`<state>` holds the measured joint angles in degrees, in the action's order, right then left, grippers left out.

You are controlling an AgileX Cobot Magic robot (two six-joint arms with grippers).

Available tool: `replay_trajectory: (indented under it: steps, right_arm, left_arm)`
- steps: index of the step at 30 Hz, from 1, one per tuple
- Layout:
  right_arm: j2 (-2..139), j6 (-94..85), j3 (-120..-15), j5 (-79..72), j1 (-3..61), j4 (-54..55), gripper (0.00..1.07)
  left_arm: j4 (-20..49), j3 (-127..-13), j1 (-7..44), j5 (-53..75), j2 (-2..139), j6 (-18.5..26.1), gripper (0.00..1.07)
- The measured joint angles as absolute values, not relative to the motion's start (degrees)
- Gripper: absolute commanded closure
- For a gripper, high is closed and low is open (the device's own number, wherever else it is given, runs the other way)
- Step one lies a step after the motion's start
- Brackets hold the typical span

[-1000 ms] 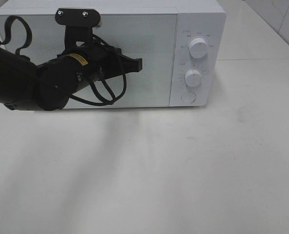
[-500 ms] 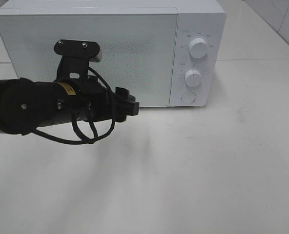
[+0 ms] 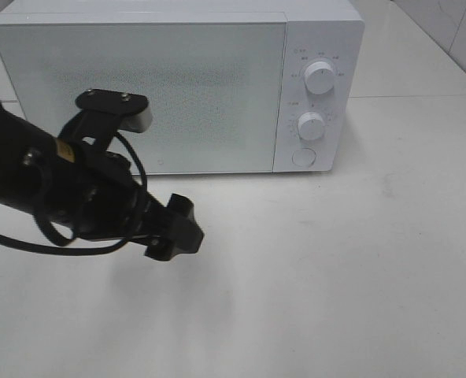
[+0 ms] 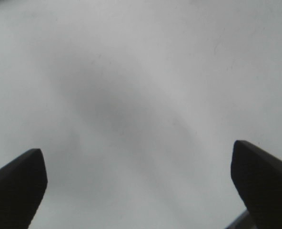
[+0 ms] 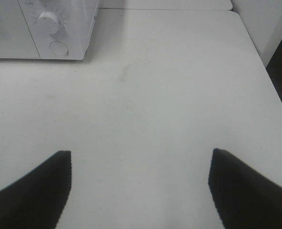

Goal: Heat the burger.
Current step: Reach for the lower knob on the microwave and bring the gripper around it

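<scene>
The burger is out of view in every frame. A white microwave (image 3: 178,87) stands at the back of the table with its door shut. In front of that door, low over the table, my left gripper (image 3: 174,230) points right. The left wrist view shows the left gripper (image 4: 136,150) open, its dark fingers (image 4: 17,183) wide apart with only bare tabletop between them. My right gripper (image 5: 139,153) is open too, over bare table, with the microwave's (image 5: 41,26) control corner ahead of it. The exterior high view does not show the right arm.
On the microwave's right panel sit two white knobs (image 3: 319,77) (image 3: 311,126) and a round button (image 3: 304,157). The white table (image 3: 335,268) spreads out in front of it. Its right edge (image 5: 269,81) shows in the right wrist view, with a dark drop beyond.
My left arm has drawn back from the microwave door and dropped toward the table's front left. Its gripper has gone from shut to open. The right gripper has not moved.
</scene>
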<state>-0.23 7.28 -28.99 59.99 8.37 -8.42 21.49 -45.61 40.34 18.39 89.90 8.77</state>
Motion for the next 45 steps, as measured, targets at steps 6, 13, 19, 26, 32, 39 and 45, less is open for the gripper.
replay_trajectory:
  steps: [6,13,19,26,32,39,45]
  right_arm:
    - [-0.23,7.28,-28.99,59.99,8.37,-8.42,0.31]
    - [-0.23,7.28,-28.99,59.99,8.37,-8.42,0.31]
    - [-0.23,7.28,-28.99,59.99,8.37,-8.42,0.31]
    - [-0.23,7.28,-28.99,59.99,8.37,-8.42,0.31]
    - [-0.23,7.28,-28.99,59.99,8.37,-8.42,0.31]
    - [-0.23,7.28,-28.99,59.99,8.37,-8.42,0.31]
    - [-0.23,7.28,-28.99,59.99,8.37,-8.42,0.31]
  left_arm:
    - [21.26,-45.61,32.20,33.69,83.31,8.54,0.04]
    - [20.74,-45.61,18.74,47.44,73.85,8.02,0.04]
    - [17.30,-45.61,8.54,57.47,65.49,7.85,0.05]
    - [11.75,-45.26,0.57,67.49,54.89,5.44,0.05]
    - [11.34,-41.08,-0.11,68.70,47.56,4.76,0.05]
    - [8.59,-34.32,-0.11,68.81,38.27,4.64,0.05]
    - [8.14,-31.11,-0.11,66.23,30.83,4.58,0.05]
